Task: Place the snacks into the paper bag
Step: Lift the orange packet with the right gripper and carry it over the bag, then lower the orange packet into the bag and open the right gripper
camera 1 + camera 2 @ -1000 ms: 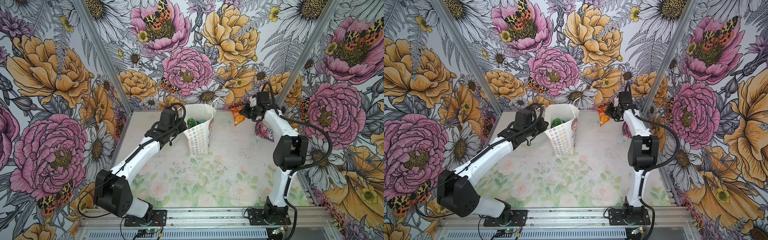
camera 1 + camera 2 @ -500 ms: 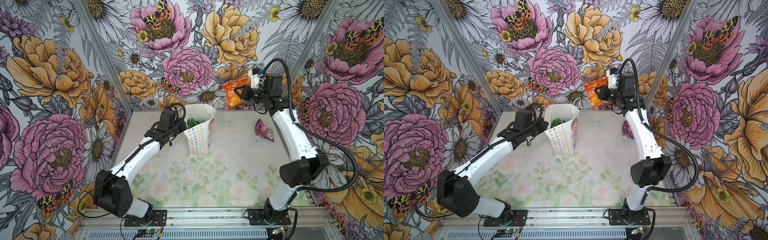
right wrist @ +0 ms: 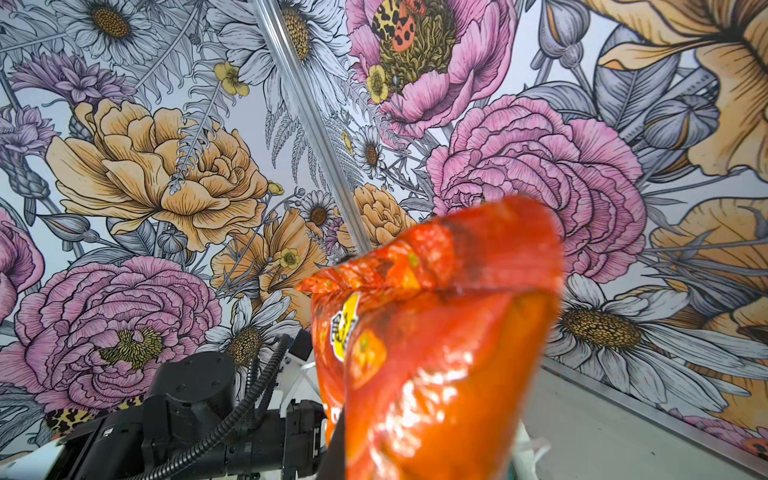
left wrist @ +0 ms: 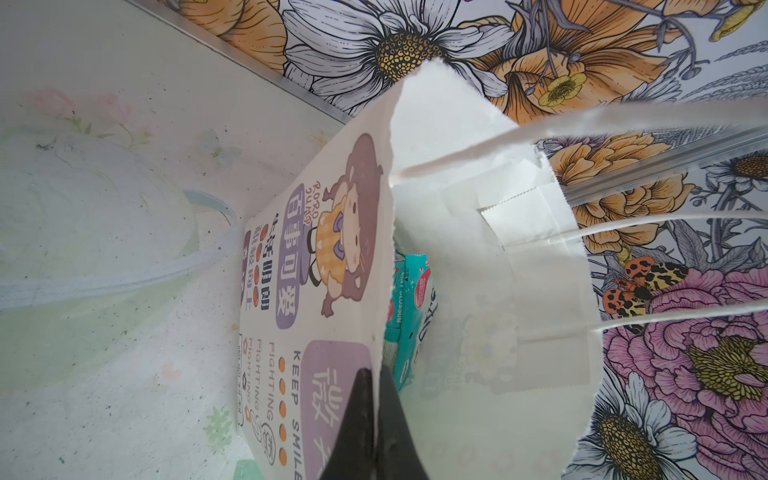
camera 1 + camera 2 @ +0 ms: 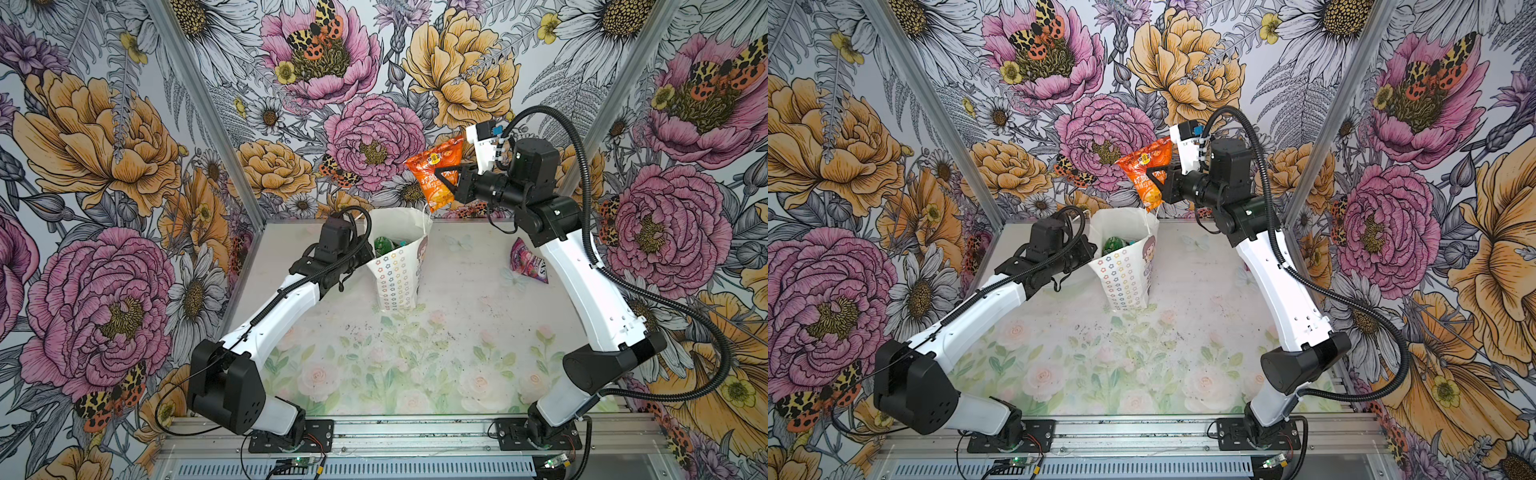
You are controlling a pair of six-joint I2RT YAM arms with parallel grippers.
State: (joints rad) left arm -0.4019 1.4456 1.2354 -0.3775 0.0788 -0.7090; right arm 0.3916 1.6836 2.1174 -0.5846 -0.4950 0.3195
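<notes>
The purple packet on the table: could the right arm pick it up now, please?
Probably not yet: the right fingers are shut on the orange packet, raised near the paper bag. The purple packet lies uncovered beside that arm, so otherwise the way looks free.

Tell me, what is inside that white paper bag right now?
Inside the paper bag lie a green packet and a teal packet. The bag's front wall covers whatever sits lower down, so any other snacks there cannot be seen.
</notes>
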